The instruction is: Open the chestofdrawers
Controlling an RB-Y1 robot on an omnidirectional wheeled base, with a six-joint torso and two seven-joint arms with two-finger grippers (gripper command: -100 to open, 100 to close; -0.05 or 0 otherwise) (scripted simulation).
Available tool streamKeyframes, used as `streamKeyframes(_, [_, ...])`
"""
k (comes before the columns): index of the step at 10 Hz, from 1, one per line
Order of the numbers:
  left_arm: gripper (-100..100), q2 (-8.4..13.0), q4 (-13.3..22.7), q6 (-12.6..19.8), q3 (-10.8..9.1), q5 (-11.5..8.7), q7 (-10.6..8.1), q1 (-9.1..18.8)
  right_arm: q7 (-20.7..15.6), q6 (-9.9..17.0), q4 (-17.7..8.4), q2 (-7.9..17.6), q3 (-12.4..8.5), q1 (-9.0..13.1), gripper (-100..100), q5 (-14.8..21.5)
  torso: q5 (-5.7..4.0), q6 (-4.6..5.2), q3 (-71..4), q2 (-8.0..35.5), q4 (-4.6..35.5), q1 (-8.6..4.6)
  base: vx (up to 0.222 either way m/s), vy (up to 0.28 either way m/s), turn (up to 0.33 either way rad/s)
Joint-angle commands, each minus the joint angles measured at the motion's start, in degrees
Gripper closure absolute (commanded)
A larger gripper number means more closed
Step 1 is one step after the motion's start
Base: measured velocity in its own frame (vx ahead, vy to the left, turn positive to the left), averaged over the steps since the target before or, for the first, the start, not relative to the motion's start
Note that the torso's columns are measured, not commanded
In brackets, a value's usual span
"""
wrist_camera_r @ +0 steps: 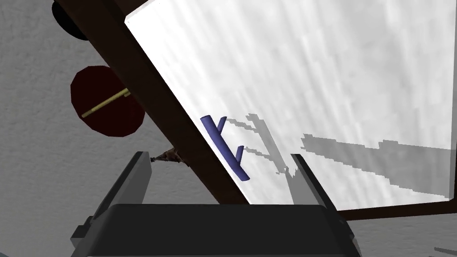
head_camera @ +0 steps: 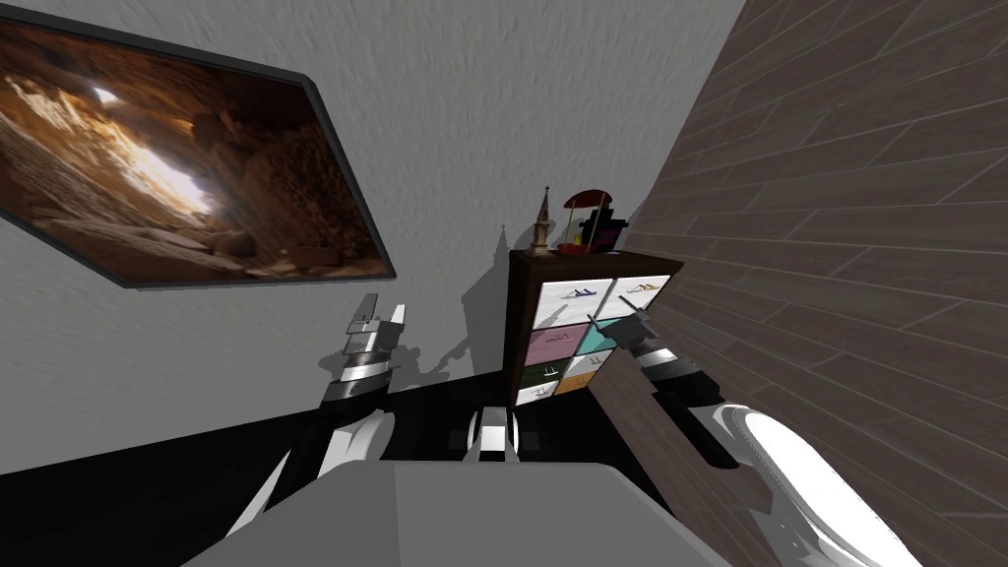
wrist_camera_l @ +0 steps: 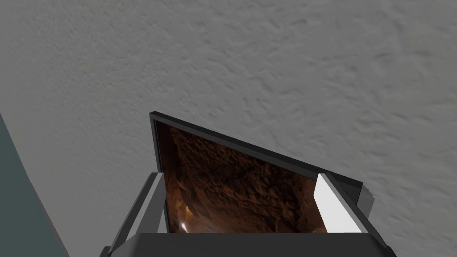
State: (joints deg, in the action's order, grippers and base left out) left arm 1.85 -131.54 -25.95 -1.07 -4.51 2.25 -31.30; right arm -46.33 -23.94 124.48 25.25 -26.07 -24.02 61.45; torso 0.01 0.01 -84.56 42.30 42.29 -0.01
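At left: left gripper (head_camera: 382, 317), raised and idle, fingers spread wide on nothing, well apart from the furniture.

At centre: chestofdrawers (head_camera: 522, 325), dark-framed, against the grey wall. Two columns of coloured fronts, none visibly pulled out, with small ornaments (head_camera: 581, 224) on top.

At right: right gripper (head_camera: 618, 317), plainly the nearer of the two, up against the top row, fingers wide and empty.

Seen from that hand: blue bar handle (wrist_camera_r: 224, 148) on a white drawer front (wrist_camera_r: 334, 80), straight ahead and about midway between the open fingers, seemingly just beyond the tips and untouched. Long axis of the bar close to parallel with the dark frame edge beside it and crosswise to the line between the fingertips. Likely a short advance, a squeeze on the bar's thin sides, then a straight pull back.
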Motion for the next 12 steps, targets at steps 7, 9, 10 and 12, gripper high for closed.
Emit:
streamKeyframes(7, [0, 0.0, 0.0, 0.0, 0.0, 0.0, 0.0, 0.0, -11.6, -0.2, -3.5, 3.6, -3.4, 2.5, -100, 8.3, -0.02, 0.0, 0.0, 0.0, 0.0, -0.04, 0.007, 0.055, 0.025])
streamKeyframes(9, [0, 0.0, 0.0, 0.0, 0.0, 0.0, 0.0, 0.0, -12.3, -0.5, -3.9, 3.7, -3.7, 2.7, -100, 8.5, -0.02, -0.01, 0.0, 0.0, 0.0, -0.03, 0.002, 0.026, 0.008])
streamKeyframes(10, [0, 0.0, 0.0, 0.0, 0.0, 0.0, 0.0, 0.0, -11.0, -0.5, -4.0, 5.5, -4.7, 2.7, -100, 8.2, -0.02, 0.0, 0.0, 0.0, 0.0, -0.06, 0.072, 0.052, -0.011])
streamKeyframes(12, [0, 0.0, 0.0, 0.0, 0.0, 0.0, 0.0, 0.0, -11.0, -0.6, -4.2, 5.7, -4.9, 2.8, -100, 8.1, 0.03, -0.01, -0.2, -0.3, -0.1, 0.09, 0.094, 0.043, -0.012])
